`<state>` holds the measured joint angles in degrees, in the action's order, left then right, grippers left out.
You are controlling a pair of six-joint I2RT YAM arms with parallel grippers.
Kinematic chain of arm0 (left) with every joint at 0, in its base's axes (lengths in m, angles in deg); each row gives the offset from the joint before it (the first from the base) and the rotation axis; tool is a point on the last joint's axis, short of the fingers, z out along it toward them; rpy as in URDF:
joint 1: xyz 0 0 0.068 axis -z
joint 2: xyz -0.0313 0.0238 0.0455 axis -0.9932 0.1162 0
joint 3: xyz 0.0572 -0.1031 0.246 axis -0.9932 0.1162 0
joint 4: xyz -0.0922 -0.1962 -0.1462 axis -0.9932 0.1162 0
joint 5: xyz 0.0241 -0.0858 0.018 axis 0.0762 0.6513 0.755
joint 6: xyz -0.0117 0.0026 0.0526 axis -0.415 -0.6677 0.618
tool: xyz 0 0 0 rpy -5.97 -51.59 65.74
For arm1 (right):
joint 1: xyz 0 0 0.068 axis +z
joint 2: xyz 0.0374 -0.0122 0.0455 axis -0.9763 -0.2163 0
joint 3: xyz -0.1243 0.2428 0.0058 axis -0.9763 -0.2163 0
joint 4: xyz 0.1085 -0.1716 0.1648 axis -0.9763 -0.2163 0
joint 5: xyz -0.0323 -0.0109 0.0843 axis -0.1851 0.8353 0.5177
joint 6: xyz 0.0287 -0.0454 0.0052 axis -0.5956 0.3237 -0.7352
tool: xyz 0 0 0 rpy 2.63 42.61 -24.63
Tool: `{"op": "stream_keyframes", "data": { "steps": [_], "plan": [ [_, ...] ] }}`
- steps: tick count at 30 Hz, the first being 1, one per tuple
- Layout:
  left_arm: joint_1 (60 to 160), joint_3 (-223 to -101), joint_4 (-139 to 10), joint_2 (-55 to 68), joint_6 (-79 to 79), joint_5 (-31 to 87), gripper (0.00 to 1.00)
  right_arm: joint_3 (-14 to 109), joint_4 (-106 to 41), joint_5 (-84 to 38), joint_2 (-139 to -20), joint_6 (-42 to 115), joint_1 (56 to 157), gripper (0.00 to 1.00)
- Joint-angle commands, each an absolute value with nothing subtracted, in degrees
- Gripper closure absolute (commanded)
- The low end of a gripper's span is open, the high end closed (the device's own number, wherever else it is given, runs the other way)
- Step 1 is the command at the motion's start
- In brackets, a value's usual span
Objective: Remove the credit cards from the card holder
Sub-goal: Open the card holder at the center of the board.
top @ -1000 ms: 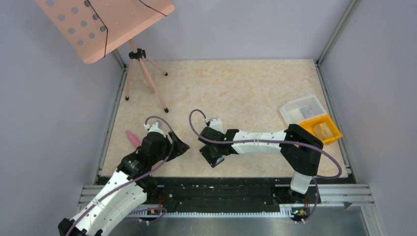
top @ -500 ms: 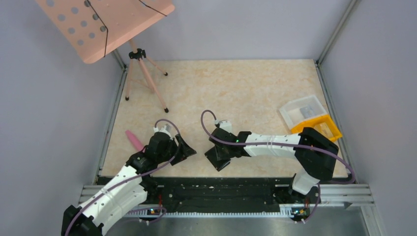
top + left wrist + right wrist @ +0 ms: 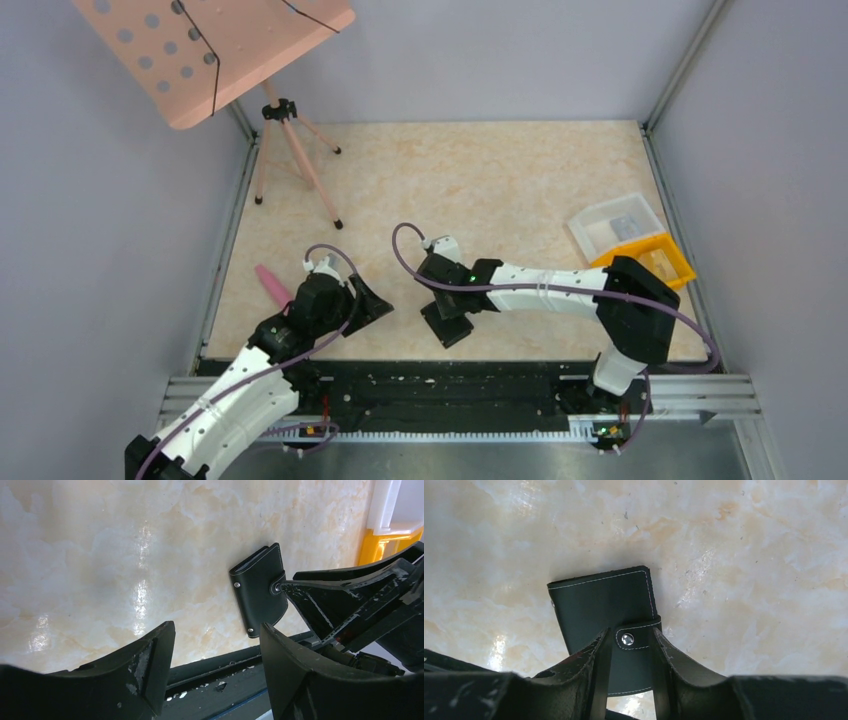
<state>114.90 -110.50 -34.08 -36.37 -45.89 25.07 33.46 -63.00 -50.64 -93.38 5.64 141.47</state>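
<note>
Two grippers: the left gripper keeps jaws wide apart, empty; the right gripper straddles the strap of the card holder, whether clamped I cannot tell.

Left end effector hovers low, spread wide; right end effector (angled steeply downward) is narrowly parted.

Matt black stitched leather-look card holder with shiny metal snap studs on glossy marble-look tabletop
</note>
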Motion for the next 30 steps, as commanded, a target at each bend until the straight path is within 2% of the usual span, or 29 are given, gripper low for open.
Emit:
{"op": "stream_keyframes", "data": {
  "steps": [1, 8, 14, 30],
  "plan": [
    [115.0, -111.3, -34.4, -36.6, -46.6, 23.9, 0.32, 35.4, -62.7, -51.3, -95.7, 8.8, 141.9, 0.67],
    [114.9, -111.0, -36.2, -36.1, -46.4, 24.4, 0.32, 33.1, -61.5, -48.9, -98.1, 8.0, 142.1, 0.67],
    [115.0, -111.7, -37.2, -34.7, -45.6, 25.2, 0.32, 31.6, -63.2, -50.1, -97.9, 6.8, 142.1, 0.74],
    [114.9, -110.9, -37.9, -33.6, -45.7, 25.4, 0.33, 31.7, -63.0, -46.4, -92.3, 6.8, 142.2, 0.69]
  ]
}}
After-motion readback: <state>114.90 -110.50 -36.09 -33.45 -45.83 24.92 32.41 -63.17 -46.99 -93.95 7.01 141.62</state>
